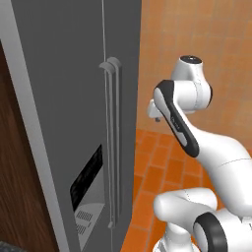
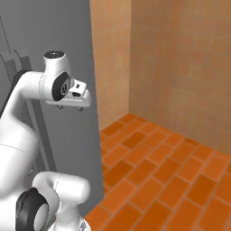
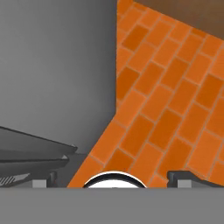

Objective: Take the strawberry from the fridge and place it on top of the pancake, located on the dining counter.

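The fridge (image 1: 74, 98) is a tall grey unit with both doors shut, long vertical handles (image 1: 112, 147) and a black dispenser panel (image 1: 87, 179). My gripper (image 2: 70, 108) hangs beside the fridge's right front corner (image 2: 76, 144), pointing down at the floor. In the hand view my gripper (image 3: 113, 179) is open, with nothing between its fingertips (image 3: 183, 177). There the grey fridge wall (image 3: 57, 65) fills the left, and the handles (image 3: 30, 151) show low on the left. From the left base view the hand (image 1: 153, 109) peeks out behind the forearm. The strawberry, the pancake and the dining counter are out of view.
Orange brick floor (image 2: 153, 171) spreads to the right of the fridge, bounded by tan tiled walls (image 2: 180, 67). A dark wood cabinet (image 1: 15, 172) stands against the fridge's left side, with a corner of black speckled worktop (image 1: 7, 245) below it.
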You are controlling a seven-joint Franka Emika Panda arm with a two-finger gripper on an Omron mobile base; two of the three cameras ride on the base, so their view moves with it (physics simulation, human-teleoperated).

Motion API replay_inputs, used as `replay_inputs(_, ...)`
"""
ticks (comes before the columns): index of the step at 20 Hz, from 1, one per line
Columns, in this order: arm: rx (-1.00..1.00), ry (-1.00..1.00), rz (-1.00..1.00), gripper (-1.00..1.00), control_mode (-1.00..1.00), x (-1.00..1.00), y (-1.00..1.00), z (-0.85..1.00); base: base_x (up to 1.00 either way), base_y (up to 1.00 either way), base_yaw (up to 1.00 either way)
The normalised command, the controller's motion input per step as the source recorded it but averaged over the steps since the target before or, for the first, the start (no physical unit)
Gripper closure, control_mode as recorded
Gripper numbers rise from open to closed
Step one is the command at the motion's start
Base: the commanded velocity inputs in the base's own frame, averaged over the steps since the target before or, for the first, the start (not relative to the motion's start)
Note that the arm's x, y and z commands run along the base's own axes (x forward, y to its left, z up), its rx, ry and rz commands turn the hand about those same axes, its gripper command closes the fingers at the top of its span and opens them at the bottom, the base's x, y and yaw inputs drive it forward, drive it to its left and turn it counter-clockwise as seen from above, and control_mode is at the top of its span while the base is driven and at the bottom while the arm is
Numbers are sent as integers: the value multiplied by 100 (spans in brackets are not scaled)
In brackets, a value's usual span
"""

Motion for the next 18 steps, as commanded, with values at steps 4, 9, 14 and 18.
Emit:
replay_inputs(4,0,-3,4,-100,-100,-14,2,-9,-9,1,0)
replay_inputs(9,18,-46,50,-100,-100,-14,10,-46,0,0,0)
replay_inputs(14,28,-37,68,-100,-100,31,33,-54,0,0,0)
replay_inputs(18,21,-20,51,-100,-100,41,55,-36,0,0,0)
